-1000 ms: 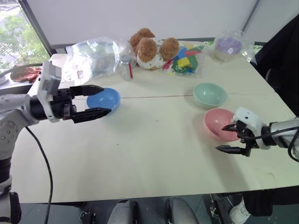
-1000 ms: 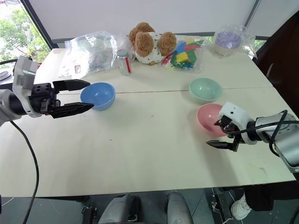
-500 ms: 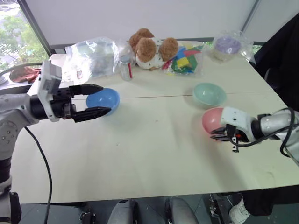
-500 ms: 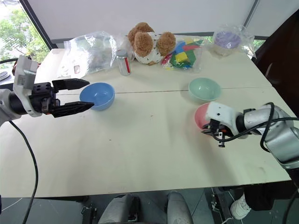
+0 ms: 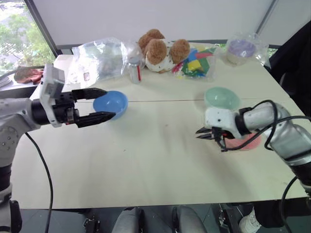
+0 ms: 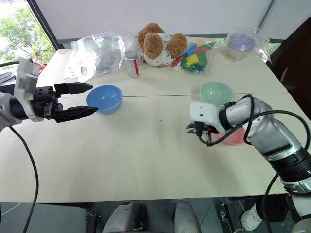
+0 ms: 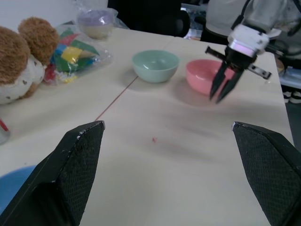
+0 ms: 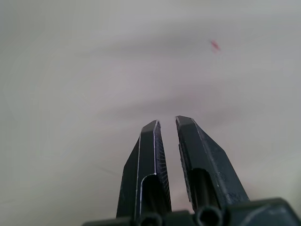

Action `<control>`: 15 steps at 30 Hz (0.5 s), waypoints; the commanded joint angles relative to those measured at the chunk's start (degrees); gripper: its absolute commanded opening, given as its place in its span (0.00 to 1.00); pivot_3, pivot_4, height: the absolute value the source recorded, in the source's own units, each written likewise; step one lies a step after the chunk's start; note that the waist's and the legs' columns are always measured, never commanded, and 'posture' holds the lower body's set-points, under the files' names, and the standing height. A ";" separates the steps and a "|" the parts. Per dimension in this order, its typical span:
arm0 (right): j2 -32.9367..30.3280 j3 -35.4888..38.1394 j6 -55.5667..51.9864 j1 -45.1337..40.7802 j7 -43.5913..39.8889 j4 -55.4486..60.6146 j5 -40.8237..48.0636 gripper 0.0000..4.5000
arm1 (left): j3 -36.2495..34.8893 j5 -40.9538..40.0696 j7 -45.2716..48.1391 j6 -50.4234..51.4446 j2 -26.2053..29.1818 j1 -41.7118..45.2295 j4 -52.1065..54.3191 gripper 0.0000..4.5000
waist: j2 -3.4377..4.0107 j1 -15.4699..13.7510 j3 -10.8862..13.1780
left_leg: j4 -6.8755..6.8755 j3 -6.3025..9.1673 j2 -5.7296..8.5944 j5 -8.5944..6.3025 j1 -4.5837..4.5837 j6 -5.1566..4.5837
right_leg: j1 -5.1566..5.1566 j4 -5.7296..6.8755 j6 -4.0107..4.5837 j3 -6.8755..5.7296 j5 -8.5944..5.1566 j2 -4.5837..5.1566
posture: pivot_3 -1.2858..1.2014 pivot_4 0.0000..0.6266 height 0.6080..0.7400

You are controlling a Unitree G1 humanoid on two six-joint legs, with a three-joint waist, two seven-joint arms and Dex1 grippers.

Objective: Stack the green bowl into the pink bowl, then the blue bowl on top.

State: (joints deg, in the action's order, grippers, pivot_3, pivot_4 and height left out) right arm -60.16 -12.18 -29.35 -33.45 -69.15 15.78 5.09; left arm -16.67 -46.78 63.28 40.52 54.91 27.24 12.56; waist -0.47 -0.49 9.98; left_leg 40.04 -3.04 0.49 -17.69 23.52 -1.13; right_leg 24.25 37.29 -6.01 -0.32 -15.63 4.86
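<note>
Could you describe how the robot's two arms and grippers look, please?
Both arms are silver-grey metal with loose black cables. The left gripper has a white wrist block, a black body and two long, pointed black fingers with textured pads. The right gripper has a white housing and similar black fingers.

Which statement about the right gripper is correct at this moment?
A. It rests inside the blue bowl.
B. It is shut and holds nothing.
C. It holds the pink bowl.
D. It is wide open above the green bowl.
B: the right gripper has its fingers nearly together over bare table, with nothing between them.
</note>
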 commanded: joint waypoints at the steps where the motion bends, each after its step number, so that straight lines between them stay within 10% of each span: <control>1: -3.18 8.66 -6.39 2.91 0.94 3.35 3.52 0.11 | -1.74 -0.32 -0.29 -0.90 0.36 0.34 1.29 1.00 | 0.00 -0.10 0.00 | -0.01 0.00 0.00 0.00 0.00 0.00 | 0.00 0.01 0.00 0.00 0.00 0.01 | 0.52 0.24 1.00; 6: -7.34 18.39 -11.20 12.89 0.41 7.75 7.71 0.29 | 0.15 0.56 0.52 -2.06 -0.56 1.87 -0.38 1.00 | -0.01 -0.14 -0.01 | -0.02 0.00 0.00 -0.01 -0.01 -0.02 | -0.02 0.00 0.00 0.01 0.00 0.02 | 0.52 0.24 1.00; 11: -8.55 22.42 -13.63 21.14 2.78 10.99 7.44 0.82 | 2.32 1.76 1.74 -3.42 -1.46 4.04 -2.49 1.00 | -0.01 -0.02 -0.02 | 0.02 -0.02 -0.01 -0.07 -0.09 -0.13 | -0.09 0.09 0.00 0.02 0.00 -0.03 | 0.52 0.24 1.00; 15: -8.25 20.50 -12.57 23.24 5.54 10.03 5.74 0.82 | 3.33 2.48 2.47 -4.10 -1.88 5.31 -3.60 1.00 | -0.01 0.08 -0.02 | 0.02 -0.03 -0.02 -0.06 -0.10 -0.11 | -0.08 0.11 0.00 0.02 0.00 -0.15 | 0.52 0.24 1.00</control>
State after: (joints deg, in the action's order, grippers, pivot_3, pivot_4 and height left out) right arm -67.79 7.81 -42.90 -10.05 -64.83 25.11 11.69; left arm -12.72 -44.50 65.29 37.69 52.88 31.03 8.61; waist -0.48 -0.42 9.96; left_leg 40.07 -3.06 0.47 -17.75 23.41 -1.23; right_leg 24.16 37.40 -6.01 -0.30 -15.63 4.70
